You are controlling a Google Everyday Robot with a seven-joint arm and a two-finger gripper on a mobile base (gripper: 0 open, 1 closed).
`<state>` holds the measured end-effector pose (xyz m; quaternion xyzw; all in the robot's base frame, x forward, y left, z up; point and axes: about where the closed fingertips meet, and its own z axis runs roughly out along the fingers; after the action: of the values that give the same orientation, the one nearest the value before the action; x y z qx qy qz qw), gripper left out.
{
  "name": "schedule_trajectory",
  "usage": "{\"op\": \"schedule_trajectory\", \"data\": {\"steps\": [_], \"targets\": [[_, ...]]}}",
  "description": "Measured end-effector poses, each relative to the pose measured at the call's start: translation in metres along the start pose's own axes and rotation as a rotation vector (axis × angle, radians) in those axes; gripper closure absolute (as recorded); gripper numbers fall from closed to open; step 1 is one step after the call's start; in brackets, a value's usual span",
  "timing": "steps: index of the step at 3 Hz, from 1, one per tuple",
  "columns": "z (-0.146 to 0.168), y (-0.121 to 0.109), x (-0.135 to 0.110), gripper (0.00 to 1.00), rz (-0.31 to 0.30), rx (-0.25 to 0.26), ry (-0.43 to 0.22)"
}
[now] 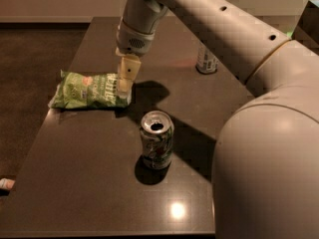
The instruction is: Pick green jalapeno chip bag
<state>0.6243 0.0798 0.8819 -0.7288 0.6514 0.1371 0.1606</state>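
Approach step: gripper hangs over one end of the green jalapeno chip bag; I cannot tell its opening. Next I'd lower and pinch.

soda can: open, upright, mid-table | bottle: far side | table: dark

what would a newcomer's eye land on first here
The huge pale robot arm fills the right side and top of the view, its gripper hanging at the right end of the green jalapeno chip bag on the dark table. An opened soda can stands upright nearer the camera.
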Motion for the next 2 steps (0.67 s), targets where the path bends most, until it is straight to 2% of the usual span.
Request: {"op": "schedule_trajectory", "data": {"steps": [2], "targets": [[0.036,0.008,-0.008,0.00,-0.011,-0.062,0.014]]}}
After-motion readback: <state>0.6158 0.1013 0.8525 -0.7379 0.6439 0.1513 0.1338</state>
